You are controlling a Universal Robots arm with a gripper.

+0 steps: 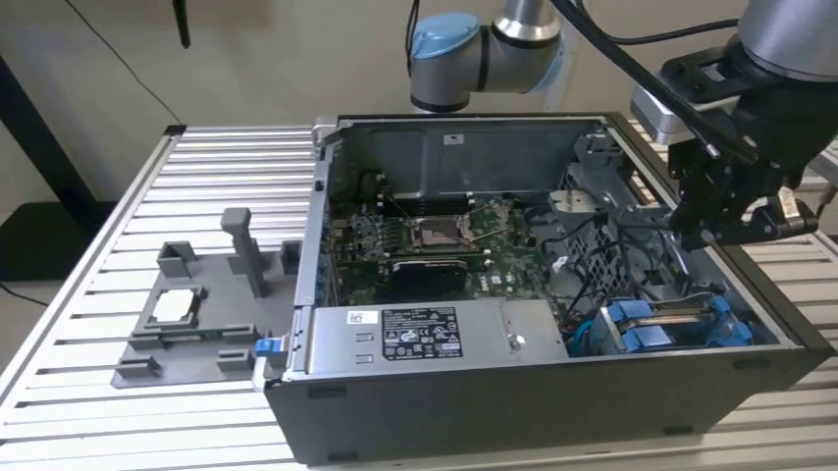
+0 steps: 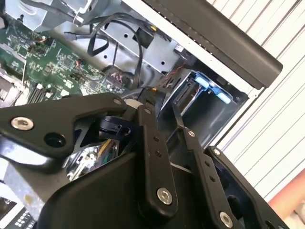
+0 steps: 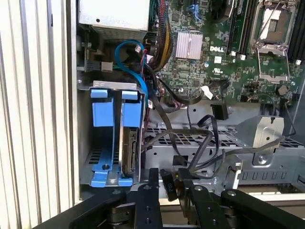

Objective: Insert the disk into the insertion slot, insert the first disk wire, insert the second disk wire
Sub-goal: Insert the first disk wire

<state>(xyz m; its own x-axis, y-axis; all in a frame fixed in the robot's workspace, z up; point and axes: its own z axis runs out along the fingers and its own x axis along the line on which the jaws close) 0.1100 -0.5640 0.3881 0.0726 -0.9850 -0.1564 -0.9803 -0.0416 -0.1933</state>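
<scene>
Open grey metal computer case [image 1: 524,422] on slatted aluminium table [image 1: 235,157]; blue-framed silver disk [image 3: 129,152] seated in perforated grey insertion slot [image 3: 97,156], at the exterior view's right of green motherboard [image 1: 433,245]; grey plastic fixture [image 1: 196,343] outside, left

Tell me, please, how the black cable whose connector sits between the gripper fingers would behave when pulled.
Probably floppy: the black cable curves loosely away from the connector in the gripper. It looks thin, so likely light. It may snag, because other cables cross it beside the disk.
</scene>
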